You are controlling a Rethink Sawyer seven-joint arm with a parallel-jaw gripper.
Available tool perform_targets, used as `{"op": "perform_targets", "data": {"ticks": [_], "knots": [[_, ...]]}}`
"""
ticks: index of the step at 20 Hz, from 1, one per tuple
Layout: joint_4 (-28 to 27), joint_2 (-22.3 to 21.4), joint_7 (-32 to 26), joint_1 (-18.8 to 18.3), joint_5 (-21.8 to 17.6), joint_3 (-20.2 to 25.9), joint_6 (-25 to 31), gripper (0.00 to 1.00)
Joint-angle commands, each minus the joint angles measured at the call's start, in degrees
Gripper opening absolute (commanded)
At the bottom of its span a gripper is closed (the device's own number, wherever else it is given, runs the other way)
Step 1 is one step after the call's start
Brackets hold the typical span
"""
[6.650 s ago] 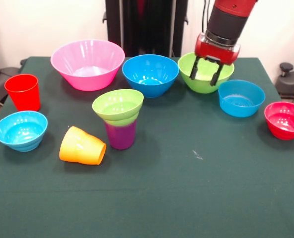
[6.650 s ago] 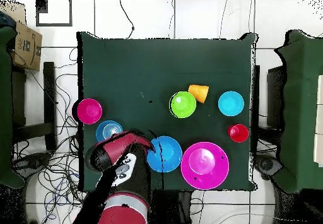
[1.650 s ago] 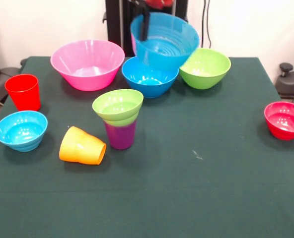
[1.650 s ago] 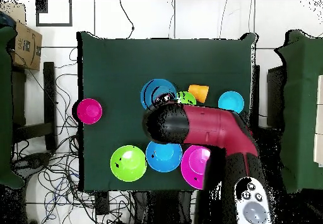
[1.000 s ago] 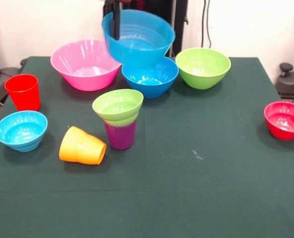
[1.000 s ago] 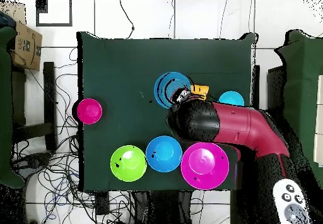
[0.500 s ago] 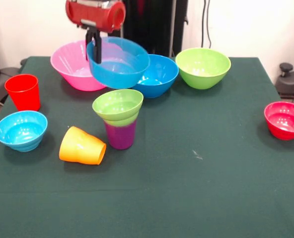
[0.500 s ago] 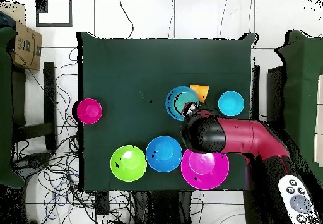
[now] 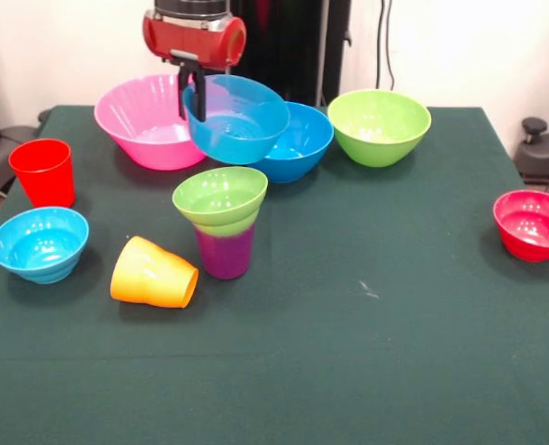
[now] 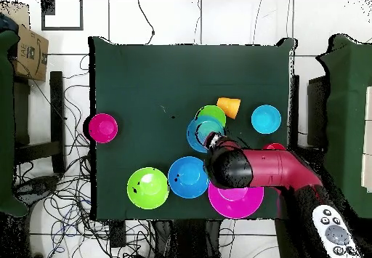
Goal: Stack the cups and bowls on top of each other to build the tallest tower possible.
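Observation:
My gripper (image 9: 192, 100) is shut on the rim of the small blue bowl (image 9: 239, 120) and holds it tilted in the air, behind and above the stack. The stack is a small lime green bowl (image 9: 221, 197) sitting in the upright purple cup (image 9: 225, 251). In the overhead view the held blue bowl (image 10: 201, 133) overlaps the near edge of the lime green bowl (image 10: 213, 113), with the gripper (image 10: 213, 138) at its rim. The orange cup (image 9: 152, 273) lies on its side. The red cup (image 9: 43, 171) stands upright at the left.
Along the back stand the big pink bowl (image 9: 154, 125), a mid-sized blue bowl (image 9: 304, 141) and a mid-sized lime green bowl (image 9: 378, 126). A light blue bowl (image 9: 39, 243) sits front left and a red bowl (image 9: 532, 224) at the right edge.
The gripper carried the blue bowl leftward across the back of the table and lowered it toward the stack; in the last half second it shifted slightly back toward the robot's base.

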Motion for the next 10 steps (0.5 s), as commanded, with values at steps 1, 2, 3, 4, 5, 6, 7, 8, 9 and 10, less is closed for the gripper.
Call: {"op": "perform_targets", "data": {"ticks": [1, 2, 3, 4, 5, 6, 7, 8, 9, 10], "knots": [[2.1, 1.8, -5.0, 2.4, -3.9, 4.0, -1.0, 0.0], [1.8, 2.4, -4.6, 2.8, -4.4, 3.5, -1.6, 0.0], [1.7, 2.8, -4.4, 2.9, -4.8, 3.3, -2.1, 0.0], [1.3, 3.7, -4.2, 2.9, -5.3, 2.9, -2.8, 0.0], [1.1, 4.2, -4.0, 3.1, -5.6, 2.7, -3.3, 0.0], [0.8, 4.7, -4.3, 2.8, -5.9, 2.7, -3.6, 0.0], [0.8, 4.8, -4.4, 2.7, -6.0, 2.7, -3.8, 0.0], [0.8, 4.7, -5.0, 2.2, -5.9, 3.0, -3.5, 0.0], [0.9, 4.4, -5.5, 1.8, -5.7, 3.4, -3.1, 0.0], [0.9, 4.2, -5.9, 1.4, -5.5, 3.7, -2.7, 0.0]]}}
